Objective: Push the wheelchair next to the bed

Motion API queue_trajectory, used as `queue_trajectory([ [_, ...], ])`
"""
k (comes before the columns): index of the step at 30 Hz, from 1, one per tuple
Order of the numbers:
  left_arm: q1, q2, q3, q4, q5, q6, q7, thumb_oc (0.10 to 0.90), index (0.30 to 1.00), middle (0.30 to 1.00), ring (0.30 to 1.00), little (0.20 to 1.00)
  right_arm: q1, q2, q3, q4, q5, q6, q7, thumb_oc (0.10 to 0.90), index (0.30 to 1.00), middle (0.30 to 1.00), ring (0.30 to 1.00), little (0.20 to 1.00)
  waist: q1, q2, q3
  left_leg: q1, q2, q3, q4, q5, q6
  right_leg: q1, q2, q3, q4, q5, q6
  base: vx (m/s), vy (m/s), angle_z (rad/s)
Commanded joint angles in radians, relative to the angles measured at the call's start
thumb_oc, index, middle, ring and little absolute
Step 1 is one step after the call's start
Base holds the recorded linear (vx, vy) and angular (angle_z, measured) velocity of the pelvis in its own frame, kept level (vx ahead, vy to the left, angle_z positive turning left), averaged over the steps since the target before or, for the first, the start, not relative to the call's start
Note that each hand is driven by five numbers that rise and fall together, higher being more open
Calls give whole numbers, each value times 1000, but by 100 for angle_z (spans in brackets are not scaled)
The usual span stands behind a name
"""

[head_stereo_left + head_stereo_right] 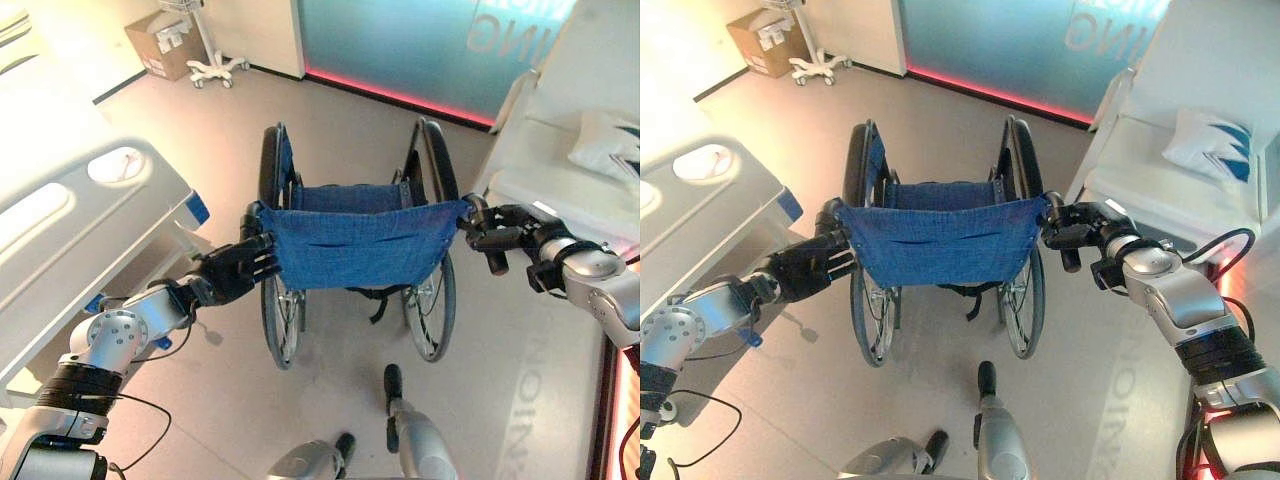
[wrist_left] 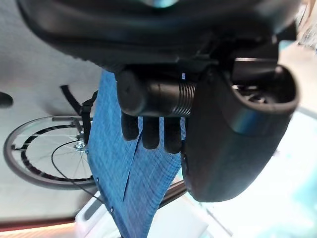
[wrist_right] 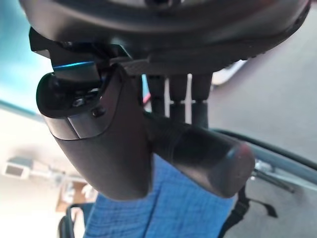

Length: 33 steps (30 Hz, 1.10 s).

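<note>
Wheelchair: the wheelchair (image 1: 352, 250) stands on the floor straight ahead of me, between my two robot hands, its blue fabric backrest (image 1: 355, 243) facing me and the big wheels just beyond my fingers.
Left robot hand: my left robot hand (image 1: 236, 268) is clenched round the left push handle (image 2: 153, 97); in the left wrist view the fingers curl over the dark ribbed grip with the blue cloth right behind them.
Right robot hand: my right robot hand (image 1: 1077, 230) is clenched round the right push handle (image 3: 200, 151); the right wrist view shows the fingers wrapped over the round-ended grip.
Bed: one bed (image 1: 70, 230) with a pale moulded side rail lies out past my left robot hand, close to that side of the chair. A second bed (image 1: 1160, 170) carrying a pillow (image 1: 1212, 142) lies beyond my right robot hand.
Handling: I judge the frame stiff and fairly heavy, but free-rolling on its wheels, so a steady even push should move it. The backrest is soft cloth and would sag, so I would not push there.
Where to hold: the two rear grips, as I have them now; they look rubbery, so slipping seems unlikely.
Risk: an uneven push from either robot hand would probably swing the chair into a bed frame.
Background: a cardboard box (image 1: 165, 43) and a wheeled stand (image 1: 214, 66) sit far ahead, well clear.
</note>
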Motion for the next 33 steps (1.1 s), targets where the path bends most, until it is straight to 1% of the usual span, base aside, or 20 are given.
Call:
queue_trajectory([
  [1,2,72,158,-116,-45,-148,-11,400,300,300,300,300,-244,-28,87,-83,91,-122,119,400,300,300,300,300,61,-43,-136,-74,89,236,194,7,-68,-3,-6,9,93,122,21,569,-323,85],
  [3,22,73,173,-125,-55,-149,-5,400,300,300,300,300,-257,-34,100,-77,100,-121,120,400,300,300,300,300,61,-41,-152,-61,108,227,219,48,-83,2,12,-1,125,108,6,485,-265,83],
  [4,46,79,197,-145,-73,-144,12,400,300,300,300,300,-266,-54,114,-78,122,-116,127,400,300,300,300,300,65,-41,-173,-60,135,226,278,163,-113,27,31,-24,131,86,-24,340,-199,65],
  [5,51,80,204,-149,-75,-144,15,400,300,300,300,300,-268,-61,120,-79,128,-117,127,400,300,300,300,300,64,-42,-177,-69,142,231,310,206,-122,39,39,-27,128,77,-36,529,-375,53],
  [6,71,80,224,-158,-72,-146,16,400,300,300,300,300,-260,-75,134,-77,132,-136,126,400,300,300,300,300,66,-56,-182,-134,153,258,490,319,-146,91,56,-44,114,51,-78,372,-325,9],
  [8,91,85,250,-177,-74,-142,17,400,300,300,300,300,-248,-84,133,-86,148,-148,115,400,300,300,300,300,77,-69,-172,-243,126,278,678,341,-148,134,73,-55,120,22,-112,381,-329,-7],
  [11,91,83,263,-177,-61,-130,4,400,300,300,300,300,-238,-77,124,-98,159,-139,95,400,300,300,300,300,91,-69,-151,-353,96,299,736,315,-134,177,100,-61,136,-7,-134,340,-201,-2],
  [12,90,78,272,-174,-49,-124,1,400,300,300,300,300,-221,-60,111,-115,143,-128,96,400,300,300,300,300,101,-66,-138,-396,79,316,637,278,-119,211,120,-56,141,-26,-136,389,-112,39],
  [14,93,89,280,-177,-58,-125,1,400,300,300,300,300,-207,-51,102,-130,126,-118,94,400,300,300,300,300,109,-61,-130,-395,88,338,506,271,-115,237,136,-52,143,-49,-135,432,-64,34],
  [15,87,102,277,-173,-67,-131,0,400,300,300,300,300,-205,-36,104,-131,110,-116,94,400,300,300,300,300,116,-44,-134,-393,117,370,234,301,-125,272,168,-55,135,-84,-139,499,5,19],
  [17,82,95,262,-166,-57,-139,-5,400,300,300,300,300,-209,-23,111,-115,100,-126,96,400,300,300,300,300,126,-35,-135,-384,128,389,72,338,-136,301,185,-57,126,-105,-143,513,23,16],
  [18,92,76,239,-166,-30,-154,-14,400,300,300,300,300,-202,-8,113,-91,80,-153,103,400,300,300,300,300,140,-21,-143,-404,139,421,-106,384,-153,350,211,-58,116,-131,-146,475,26,9],
  [19,96,72,231,-168,-23,-159,-15,400,300,300,300,300,-197,-6,112,-84,78,-164,107,400,300,300,300,300,144,-20,-144,-405,140,433,-147,403,-157,367,215,-58,114,-141,-147,657,37,-4],
  [21,107,44,207,-184,3,-183,-11,400,300,300,300,300,-162,6,94,-76,63,-193,114,400,300,300,300,300,158,-24,-147,-430,125,469,-176,421,-158,422,222,-58,111,-178,-147,462,41,-12],
  [24,100,35,216,-193,0,-193,-8,400,300,300,300,300,-153,33,100,-46,47,-220,133,400,300,300,300,300,171,-42,-180,-387,104,488,-195,343,-114,428,200,-69,177,-180,-108,442,90,-11],
  [26,78,47,229,-193,-12,-176,23,400,300,300,300,300,-127,54,86,-37,9,-237,162,400,300,300,300,300,190,-61,-202,-372,77,473,-168,308,-81,420,183,-89,320,-93,-60,394,84,2],
  [28,35,65,235,-175,-11,-143,41,400,300,300,300,300,-128,69,88,-13,-6,-256,173,400,300,300,300,300,194,-76,-219,-338,60,462,-157,282,-54,359,200,-64,532,86,26,399,58,20],
  [30,6,90,234,-153,-23,-130,45,400,300,300,300,300,-140,60,98,-11,19,-270,164,400,300,300,300,300,195,-77,-229,-316,55,424,-149,268,-44,310,219,-40,659,174,57,387,11,-11],
  [31,-11,108,233,-131,-36,-123,37,400,300,300,300,300,-154,55,103,-15,52,-272,142,400,300,300,300,300,185,-70,-236,-291,55,400,-145,253,-38,251,224,-25,713,194,59,418,19,-11],
  [33,-30,129,227,-99,-47,-116,20,400,300,300,300,300,-160,57,90,-19,53,-262,135,400,300,300,300,300,172,-63,-242,-277,43,371,-122,232,-28,199,195,-19,681,137,36,389,30,28],
])
